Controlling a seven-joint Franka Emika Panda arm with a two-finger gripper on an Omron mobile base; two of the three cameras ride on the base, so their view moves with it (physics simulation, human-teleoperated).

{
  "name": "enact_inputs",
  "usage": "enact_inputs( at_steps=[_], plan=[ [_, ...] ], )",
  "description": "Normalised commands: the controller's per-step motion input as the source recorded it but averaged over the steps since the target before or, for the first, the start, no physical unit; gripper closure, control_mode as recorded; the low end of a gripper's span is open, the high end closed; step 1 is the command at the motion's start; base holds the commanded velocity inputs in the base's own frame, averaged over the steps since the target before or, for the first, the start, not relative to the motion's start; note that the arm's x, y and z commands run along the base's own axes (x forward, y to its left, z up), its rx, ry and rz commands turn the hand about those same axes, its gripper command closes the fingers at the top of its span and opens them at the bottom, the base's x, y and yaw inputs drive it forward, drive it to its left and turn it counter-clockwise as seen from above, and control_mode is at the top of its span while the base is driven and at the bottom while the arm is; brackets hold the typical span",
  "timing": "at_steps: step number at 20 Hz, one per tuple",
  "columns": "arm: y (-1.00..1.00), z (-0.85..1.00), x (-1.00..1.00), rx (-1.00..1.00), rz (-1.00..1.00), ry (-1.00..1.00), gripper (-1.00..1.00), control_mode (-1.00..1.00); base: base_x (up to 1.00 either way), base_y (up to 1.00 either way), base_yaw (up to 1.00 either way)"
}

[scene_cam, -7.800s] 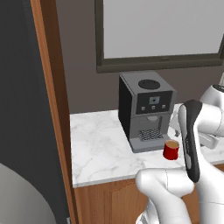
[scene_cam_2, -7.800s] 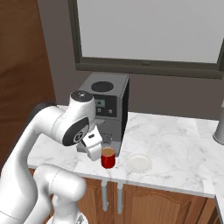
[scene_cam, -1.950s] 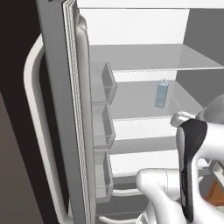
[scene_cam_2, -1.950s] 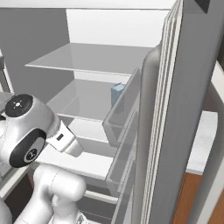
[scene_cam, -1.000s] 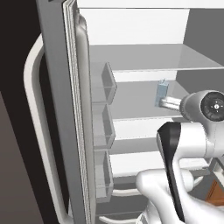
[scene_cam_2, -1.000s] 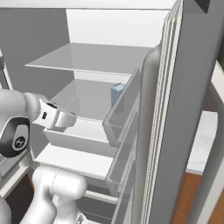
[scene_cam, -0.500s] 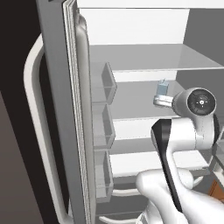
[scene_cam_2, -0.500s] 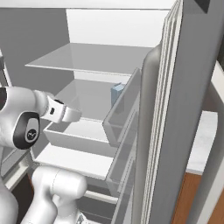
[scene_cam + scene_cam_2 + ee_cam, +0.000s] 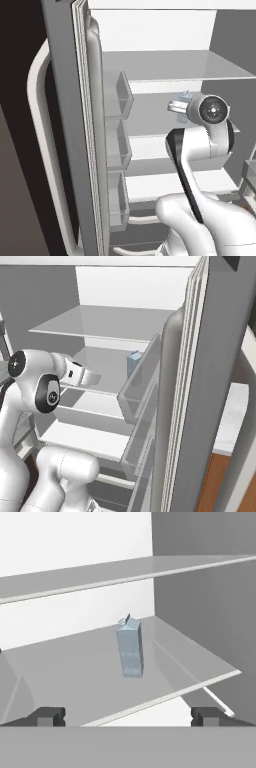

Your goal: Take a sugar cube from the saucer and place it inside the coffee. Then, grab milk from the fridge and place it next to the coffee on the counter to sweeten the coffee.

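Standing open on the left is the fridge door (image 9: 65,125), dark grey outside with its long curved pale handle (image 9: 42,150) and a column of clear door bins (image 9: 117,142) stacked down its inner face. Move right and you're into the white fridge (image 9: 150,30) interior, glass shelves (image 9: 170,65) one above another. The white arm reaches in at the middle shelf level — its gripper (image 9: 175,106) is poking toward the back, fingers spread wide with nothing between them. Just past it, partly hidden by the wrist in the left base view, a sliver of pale blue carton peeks out.

From the right-hand camera the gripper (image 9: 90,377) sits left of centre, and the milk (image 9: 133,362) stands further in, well apart from it, near the other door's bins (image 9: 142,381). Looking along the hand, the milk (image 9: 130,647) is upright on the middle glass shelf (image 9: 75,667), gable top up, roughly centred between the two dark fingertips (image 9: 47,716) — still some way ahead of them, untouched. On the far right, a strip of white marble counter (image 9: 235,416) shows beyond the door.
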Motion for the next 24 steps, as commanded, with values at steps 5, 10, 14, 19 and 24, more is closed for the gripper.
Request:
enact_inputs(
  at_steps=[5, 10, 14, 19, 24],
  plan=[
    [0.0, -0.11, 0.5, 0.0, -0.07, -0.01, -1.0, -1.0, 0.0, 0.0, 0.0],
    [-0.01, -0.27, 0.49, -0.03, -0.06, 0.0, -1.0, -1.0, 0.0, 0.0, 0.0],
    [0.0, -0.26, 0.46, -0.03, -0.03, 0.0, -1.0, -1.0, 0.0, 0.0, 0.0],
    [-0.03, -0.14, 0.35, 0.0, -0.02, -0.01, -1.0, -1.0, 0.0, 0.0, 0.0],
    [-0.23, -0.04, 0.27, 0.0, -0.01, -0.03, -1.0, -1.0, 0.0, 0.0, 0.0]
  ],
)
